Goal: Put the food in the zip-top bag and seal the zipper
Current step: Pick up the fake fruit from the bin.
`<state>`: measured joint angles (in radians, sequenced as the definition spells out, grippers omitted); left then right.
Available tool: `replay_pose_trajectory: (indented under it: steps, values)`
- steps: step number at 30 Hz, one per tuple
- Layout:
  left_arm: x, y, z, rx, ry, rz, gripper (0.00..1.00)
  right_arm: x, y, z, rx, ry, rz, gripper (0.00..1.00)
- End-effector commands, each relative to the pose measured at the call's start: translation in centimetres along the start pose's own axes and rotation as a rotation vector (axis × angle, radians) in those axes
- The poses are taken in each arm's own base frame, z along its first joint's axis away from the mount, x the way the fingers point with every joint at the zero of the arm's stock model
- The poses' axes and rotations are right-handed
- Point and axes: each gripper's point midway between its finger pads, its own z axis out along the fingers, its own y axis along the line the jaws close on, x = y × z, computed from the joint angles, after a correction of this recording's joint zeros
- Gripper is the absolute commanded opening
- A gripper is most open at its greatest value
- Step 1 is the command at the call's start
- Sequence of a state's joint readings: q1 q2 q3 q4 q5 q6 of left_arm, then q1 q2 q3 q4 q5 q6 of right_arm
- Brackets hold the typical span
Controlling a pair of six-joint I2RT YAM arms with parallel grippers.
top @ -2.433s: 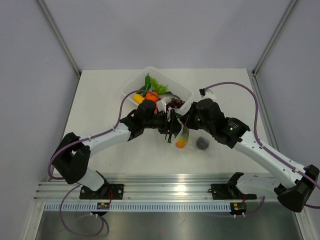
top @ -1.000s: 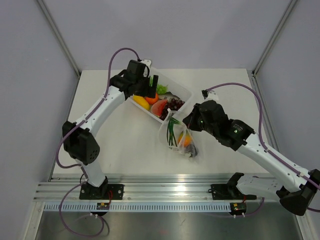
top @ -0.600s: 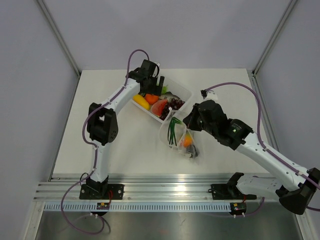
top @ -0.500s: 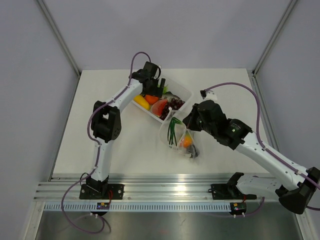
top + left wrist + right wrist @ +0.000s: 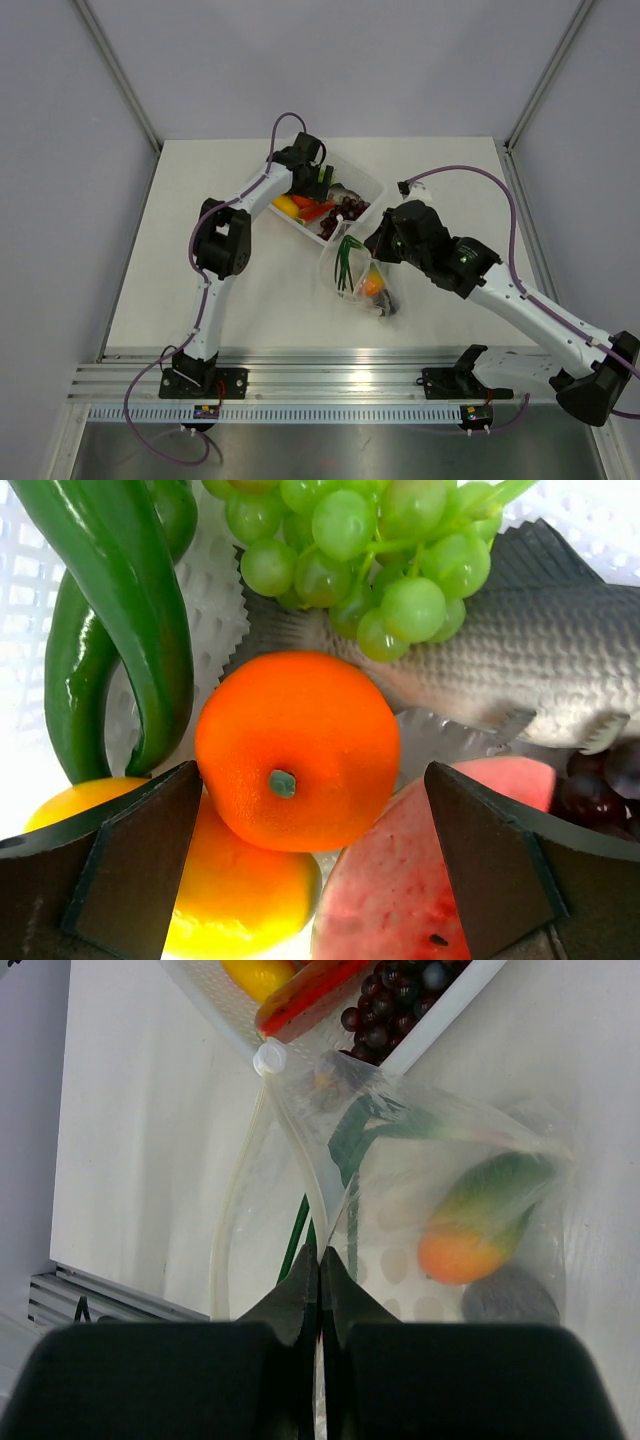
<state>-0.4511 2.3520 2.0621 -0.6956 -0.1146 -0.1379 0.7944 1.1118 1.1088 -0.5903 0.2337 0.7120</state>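
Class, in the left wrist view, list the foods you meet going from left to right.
Long glossy green pepper → round orange plastic fruit → pink-red watermelon slice → dark purple grapes.

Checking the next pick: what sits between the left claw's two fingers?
A round orange toy fruit, centred between the open fingers of the left claw; shown in the left wrist view.

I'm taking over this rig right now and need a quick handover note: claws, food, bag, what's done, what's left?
Left claw: open, straddling the orange in the tray, not gripping.
Right claw: shut on the zip-top bag edge.
Done: green onion, orange-green piece, dark round fruit bagged.
To do: orange, watermelon slice, dark grapes, green pepper, yellow piece still in tray; then seal the bag.
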Motion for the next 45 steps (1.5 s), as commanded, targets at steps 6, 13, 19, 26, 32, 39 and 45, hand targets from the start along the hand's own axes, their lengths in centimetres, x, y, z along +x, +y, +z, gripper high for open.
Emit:
replay_pose_trajectory:
  steps: [6, 13, 19, 26, 32, 39, 45]
  values:
    - [-2.0, 0.6, 0.5, -0.022, -0.063, -0.001, 0.95, -0.2, 0.7, 0.4, -0.017, -0.012, -0.002, 0.00]
    - [-2.5, 0.6, -2.1, -0.009, -0.090, 0.001, 0.75, -0.4, 0.7, 0.5, -0.012, -0.016, -0.002, 0.00]
    - [-3.5, 0.7, -6.6, 0.008, -0.185, -0.018, 0.54, -0.4, 0.7, 0.7, -0.005, -0.017, 0.000, 0.00]
    - [-4.1, 0.7, -11.3, 0.032, -0.244, -0.014, 0.50, -0.8, 0.7, 0.4, -0.001, -0.031, 0.000, 0.00]
    - [-4.2, -1.0, -16.3, 0.129, -0.287, -0.002, 0.45, -1.1, 0.6, 0.5, 0.015, -0.039, -0.007, 0.00]
    - [-1.0, -3.8, -23.2, 0.272, -0.332, -0.005, 0.43, -1.3, 0.6, 1.1, 0.026, -0.041, -0.018, 0.00]
    - [3.7, -6.9, -29.2, 0.444, -0.336, 0.001, 0.43, -1.1, 0.6, 1.3, 0.029, -0.036, -0.012, 0.00]
